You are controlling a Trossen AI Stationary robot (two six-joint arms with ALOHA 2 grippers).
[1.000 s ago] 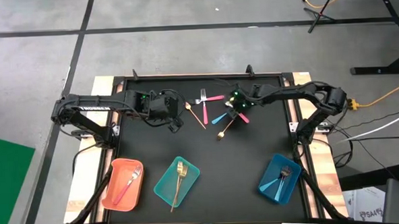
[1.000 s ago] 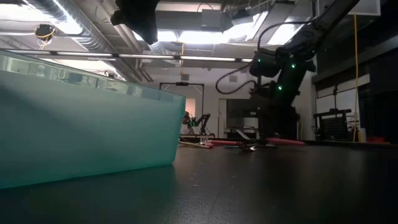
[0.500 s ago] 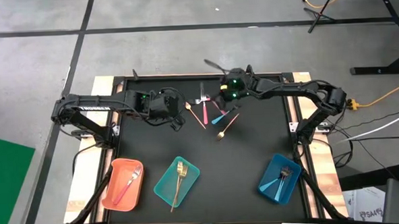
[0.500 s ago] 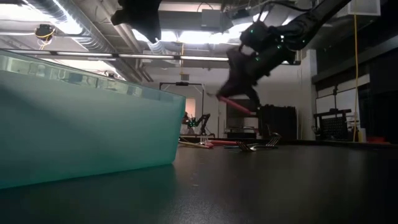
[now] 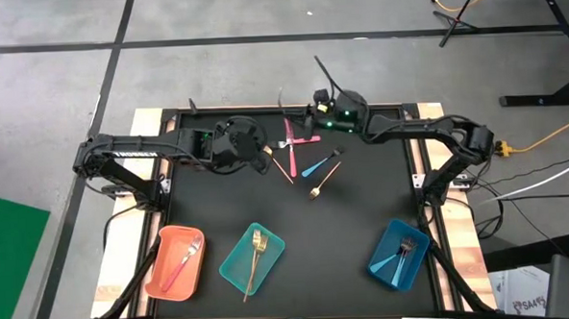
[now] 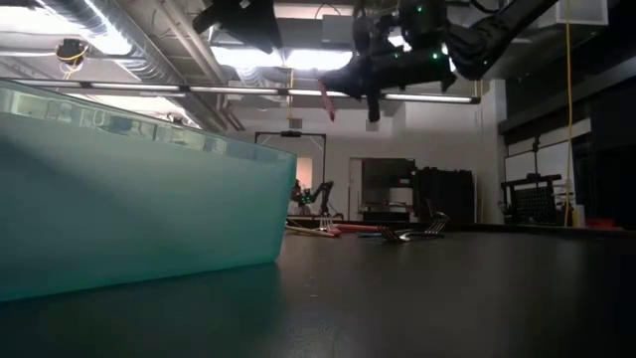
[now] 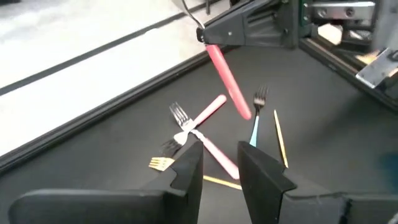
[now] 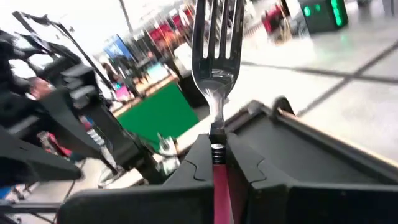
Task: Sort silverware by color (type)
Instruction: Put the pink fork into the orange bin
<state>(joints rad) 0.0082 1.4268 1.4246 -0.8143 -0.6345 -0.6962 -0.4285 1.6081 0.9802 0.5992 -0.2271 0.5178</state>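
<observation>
My right gripper (image 5: 300,116) is raised over the table's far middle, shut on a pink-handled fork (image 7: 227,79). The fork's silver head (image 8: 217,37) sticks out past the fingers. Below it, loose silverware lies on the black table: pink-handled forks (image 5: 300,140), a blue-handled one (image 5: 314,166) and gold pieces (image 5: 319,182). My left gripper (image 7: 221,165) stands open just left of this pile, also seen in the high view (image 5: 260,158), with nothing between its fingers. My right gripper pinches the fork between its two fingers at the head end of the pink handle (image 8: 217,152), where it meets the silver neck. The fingers lie about level. The fork is lifted clear, head up, with the pink handle (image 6: 326,102) slanting down below the fingertips.
Along the near edge stand three trays: an orange one (image 5: 165,280) with a pink fork, a teal one (image 5: 233,267) with two gold forks, and a blue one (image 5: 385,266) with blue silverware. The teal tray's wall (image 6: 129,209) fills the low view's left.
My right gripper has risen from the pile with the pink fork, tipping from pointing down to about level and drifting toward the far edge. The fork is now lifted clear of the table. My left gripper's wrist has turned somewhat in place.
</observation>
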